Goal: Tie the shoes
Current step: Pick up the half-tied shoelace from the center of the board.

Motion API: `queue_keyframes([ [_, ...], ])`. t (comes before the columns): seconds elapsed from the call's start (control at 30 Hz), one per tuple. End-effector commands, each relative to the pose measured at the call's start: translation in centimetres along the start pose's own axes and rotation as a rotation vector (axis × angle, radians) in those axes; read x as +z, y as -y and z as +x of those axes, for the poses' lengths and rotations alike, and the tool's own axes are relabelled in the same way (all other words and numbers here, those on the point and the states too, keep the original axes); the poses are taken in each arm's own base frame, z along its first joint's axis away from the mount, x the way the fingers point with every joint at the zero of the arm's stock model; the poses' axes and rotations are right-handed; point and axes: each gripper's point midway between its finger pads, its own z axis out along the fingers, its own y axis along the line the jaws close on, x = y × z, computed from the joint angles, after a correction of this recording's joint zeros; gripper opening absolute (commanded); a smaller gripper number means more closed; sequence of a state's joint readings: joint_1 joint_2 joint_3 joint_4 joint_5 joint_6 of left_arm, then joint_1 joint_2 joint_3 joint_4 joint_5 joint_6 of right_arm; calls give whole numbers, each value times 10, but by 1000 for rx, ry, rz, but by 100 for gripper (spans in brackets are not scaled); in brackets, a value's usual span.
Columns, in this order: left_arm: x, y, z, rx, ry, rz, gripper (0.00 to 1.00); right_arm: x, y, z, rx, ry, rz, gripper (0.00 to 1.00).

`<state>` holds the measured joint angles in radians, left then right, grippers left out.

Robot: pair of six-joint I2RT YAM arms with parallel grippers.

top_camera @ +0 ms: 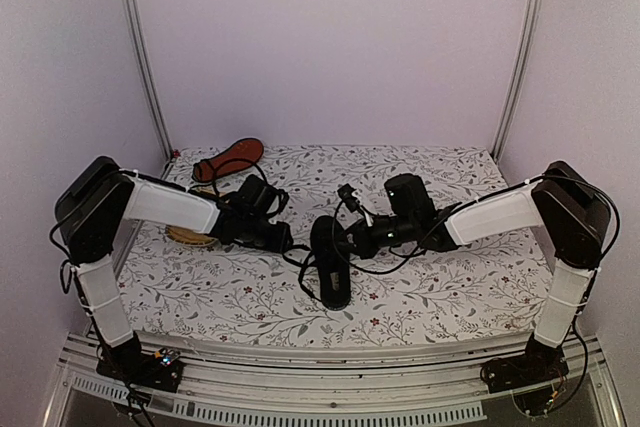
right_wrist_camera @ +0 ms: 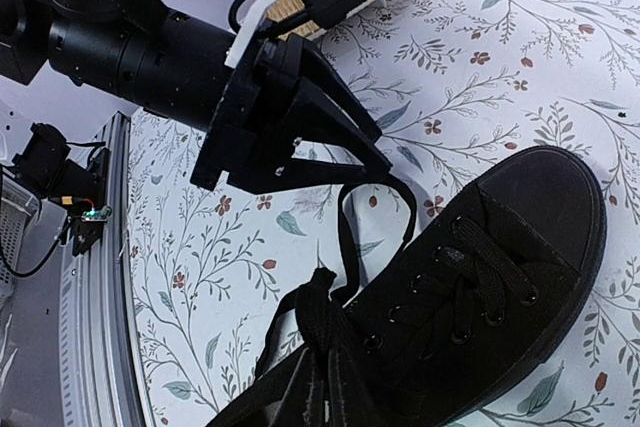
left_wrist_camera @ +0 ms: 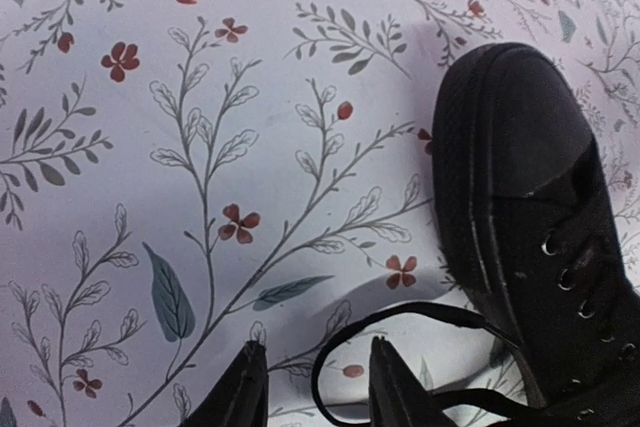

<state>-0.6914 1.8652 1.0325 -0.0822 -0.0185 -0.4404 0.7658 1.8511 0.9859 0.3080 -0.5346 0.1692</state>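
Observation:
One black shoe [top_camera: 330,265] lies in the middle of the table between my two grippers, its toe [left_wrist_camera: 520,167] filling the right of the left wrist view. My left gripper [left_wrist_camera: 315,362] is open just left of the toe. A thin black lace loop [left_wrist_camera: 400,312] curls around its right finger [left_wrist_camera: 385,387], with one strand in the gap and not pinched. My right gripper [right_wrist_camera: 326,348] is shut on a bunched black lace [right_wrist_camera: 318,297] beside the shoe's eyelets [right_wrist_camera: 470,277]. The other shoe [top_camera: 232,159] lies at the back left, showing its reddish sole.
The table carries a floral cloth [top_camera: 450,287]. A tan woven object [top_camera: 190,237] shows partly under my left arm. Metal frame posts [top_camera: 145,57] rise at the back corners, with pale walls behind. The left gripper [right_wrist_camera: 385,150] hangs close over the lace in the right wrist view.

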Motion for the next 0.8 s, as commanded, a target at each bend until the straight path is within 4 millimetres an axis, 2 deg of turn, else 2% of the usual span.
queue_keyframes([
  [0.0,0,-6,-1,-30,-23,-65,34,-6,-9,-12,-19,41,-13,2],
  [0.13,4,-4,8,-26,-58,-80,35,-5,-9,-12,-20,42,-17,2],
  [0.33,13,0,22,-33,-105,-61,30,-6,-9,-13,-19,49,-17,2],
  [0.47,16,2,25,-45,-112,-55,20,-6,-10,-15,-21,54,-20,2],
  [0.63,19,3,30,-44,-123,-57,0,-6,-10,-16,-20,59,-19,2],
  [0.77,12,-2,24,-48,-81,-102,0,-6,-9,-17,-18,62,-11,2],
])
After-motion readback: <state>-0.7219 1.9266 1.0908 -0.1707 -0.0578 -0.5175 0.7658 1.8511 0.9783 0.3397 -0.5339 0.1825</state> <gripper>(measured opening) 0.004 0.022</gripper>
